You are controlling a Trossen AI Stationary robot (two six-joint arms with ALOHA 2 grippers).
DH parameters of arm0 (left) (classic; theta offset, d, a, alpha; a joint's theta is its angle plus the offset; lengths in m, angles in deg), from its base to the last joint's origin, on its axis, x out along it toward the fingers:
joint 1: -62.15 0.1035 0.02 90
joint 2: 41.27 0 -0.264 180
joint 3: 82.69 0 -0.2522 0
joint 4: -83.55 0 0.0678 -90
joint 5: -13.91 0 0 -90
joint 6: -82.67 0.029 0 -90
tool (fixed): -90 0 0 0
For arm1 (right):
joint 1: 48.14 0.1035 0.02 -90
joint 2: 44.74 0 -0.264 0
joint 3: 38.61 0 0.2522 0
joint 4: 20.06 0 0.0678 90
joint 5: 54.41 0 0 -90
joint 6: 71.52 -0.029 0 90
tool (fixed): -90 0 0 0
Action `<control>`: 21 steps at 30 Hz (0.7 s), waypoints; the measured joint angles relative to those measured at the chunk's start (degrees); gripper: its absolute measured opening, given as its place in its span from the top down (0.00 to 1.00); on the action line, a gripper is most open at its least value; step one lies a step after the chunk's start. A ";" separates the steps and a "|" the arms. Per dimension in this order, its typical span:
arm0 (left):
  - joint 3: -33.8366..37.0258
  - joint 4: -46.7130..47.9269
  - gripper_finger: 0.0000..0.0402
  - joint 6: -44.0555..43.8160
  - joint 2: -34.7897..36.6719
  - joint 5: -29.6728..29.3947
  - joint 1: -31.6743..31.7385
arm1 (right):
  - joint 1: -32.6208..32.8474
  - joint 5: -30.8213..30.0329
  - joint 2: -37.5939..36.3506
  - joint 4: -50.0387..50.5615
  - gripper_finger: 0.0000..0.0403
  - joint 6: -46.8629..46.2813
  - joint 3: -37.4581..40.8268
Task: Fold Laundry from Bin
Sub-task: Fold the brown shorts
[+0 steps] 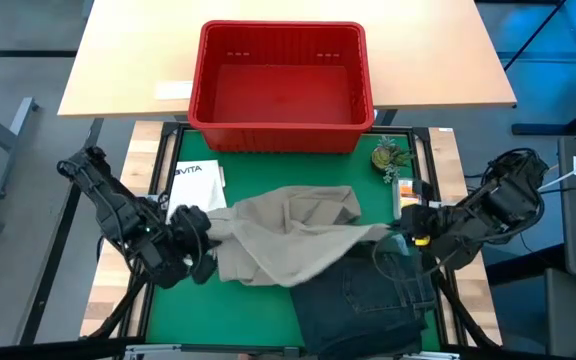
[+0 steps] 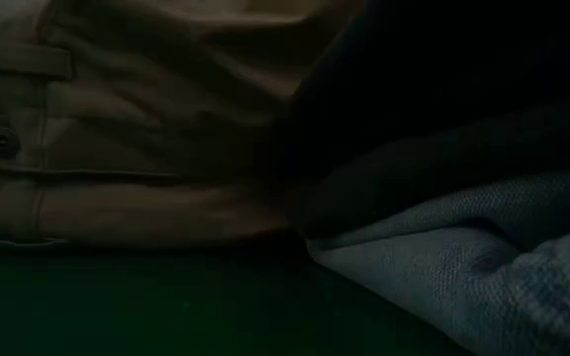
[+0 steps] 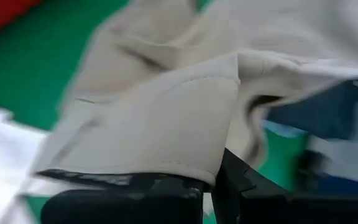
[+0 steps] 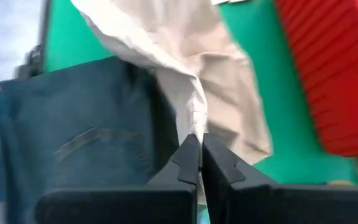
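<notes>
Between the two dark arms, a khaki-beige cloth garment [image 1: 288, 235] hangs stretched across the green worktop [image 1: 258, 180]. The left end effector [image 1: 200, 238] reaches in low from the left edge, its fingers pinched shut on the garment's left hem. The right end effector [image 1: 400, 240] comes in from the opposite side, clamped tight on the garment's right corner. Under that corner, just beside the right end effector, lie dark blue denim jeans [image 1: 368, 300], partly covered by the khaki cloth and cut off at the near edge of the high view. Beyond both end effectors sits the large red plastic slotted bin [image 1: 281, 85].

The left wrist view shows a folded seam [image 3: 191, 118] over the closed fingers. The right wrist view shows a thin bunched strip of cloth [image 4: 194, 118] rising from the shut fingertips. The low view is dim and filled by fabric: khaki with a button [image 2: 4, 142] and grey-blue denim; neither arm shows there.
</notes>
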 joint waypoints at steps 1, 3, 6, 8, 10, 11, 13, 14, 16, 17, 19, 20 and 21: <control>-0.13 -2.09 0.99 1.31 0.00 0.43 -0.55 | 1.07 0.46 -0.12 -0.35 0.98 -0.33 0.00; -1.22 -5.27 0.99 3.44 0.00 0.71 -2.07 | 3.31 0.24 -0.37 -2.04 0.98 -0.33 0.00; -2.75 -8.92 0.99 5.19 0.09 1.56 -4.43 | 6.93 0.46 -1.02 -4.99 0.98 -0.38 -0.02; -2.93 -10.54 0.99 5.18 0.09 2.74 -6.14 | 10.09 1.40 -1.18 -5.98 0.98 -0.61 -0.02; -2.93 -11.28 0.99 4.70 -0.20 3.49 -7.85 | 13.02 2.61 -1.04 -6.62 0.98 -2.17 -0.03; -2.93 -11.65 0.99 3.90 -0.58 3.68 -8.49 | 14.46 3.45 -0.64 -6.76 0.98 -3.50 -0.08; -2.93 -12.11 0.99 1.66 -1.68 5.23 -9.56 | 17.17 4.70 0.39 -6.88 0.98 -5.97 -0.11; -2.93 -12.50 0.99 0.74 -2.31 6.66 -9.99 | 18.51 5.53 1.10 -6.88 0.98 -7.27 -0.11; -2.93 -13.87 0.99 -0.47 -3.56 8.84 -10.69 | 21.05 7.53 2.54 -6.88 0.98 -9.77 -0.11; -2.93 -14.38 0.99 -1.05 -4.31 9.72 -11.02 | 22.22 8.61 3.33 -6.88 0.98 -10.84 -0.09; -2.93 -15.23 0.99 -2.40 -6.01 11.25 -11.71 | 24.17 9.99 5.13 -6.88 0.98 -12.66 -0.11; -2.93 -15.68 0.99 -2.87 -7.00 11.88 -12.00 | 25.06 10.49 6.08 -6.88 0.98 -13.23 -0.11; -2.93 -16.29 0.99 -3.65 -7.99 12.70 -12.26 | 25.97 10.97 7.17 -6.88 0.98 -13.93 -0.11</control>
